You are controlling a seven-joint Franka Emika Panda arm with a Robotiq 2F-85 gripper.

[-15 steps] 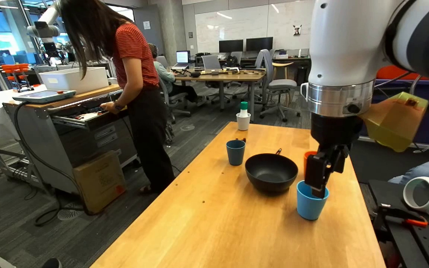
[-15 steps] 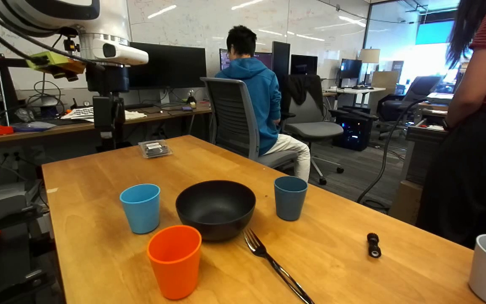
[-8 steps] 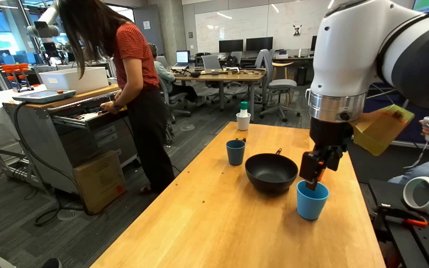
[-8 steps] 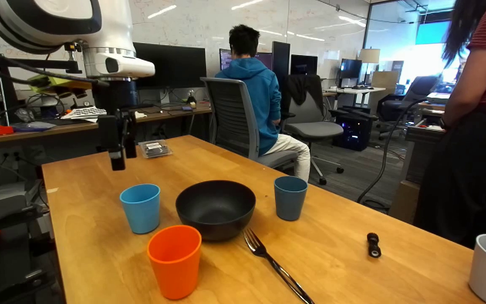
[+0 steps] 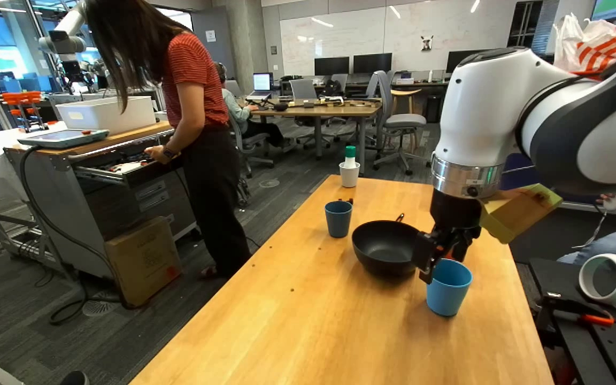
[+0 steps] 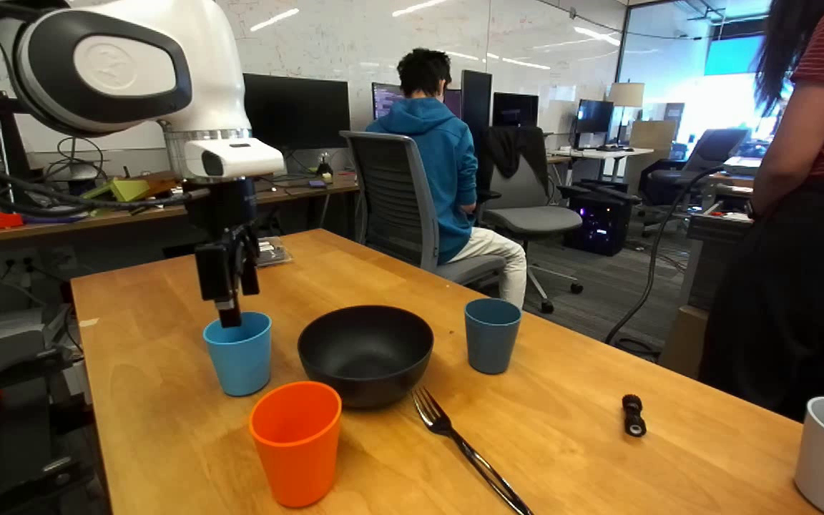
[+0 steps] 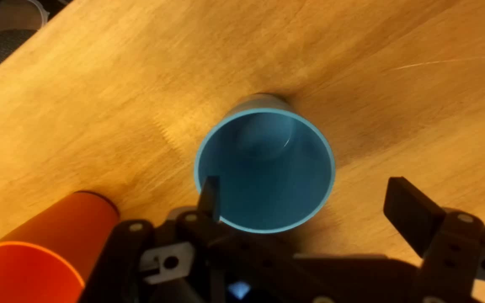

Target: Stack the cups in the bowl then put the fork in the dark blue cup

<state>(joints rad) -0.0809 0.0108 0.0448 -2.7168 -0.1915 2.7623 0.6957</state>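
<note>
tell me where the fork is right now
In an exterior view, the fork lies on the table, right of the orange cup, one end close to the black bowl.

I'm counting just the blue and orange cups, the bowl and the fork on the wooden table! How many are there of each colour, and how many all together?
Blue: 2, light blue cup and dark blue cup
Orange: 1, orange cup
Black: 2, bowl and fork
Total: 5
</note>
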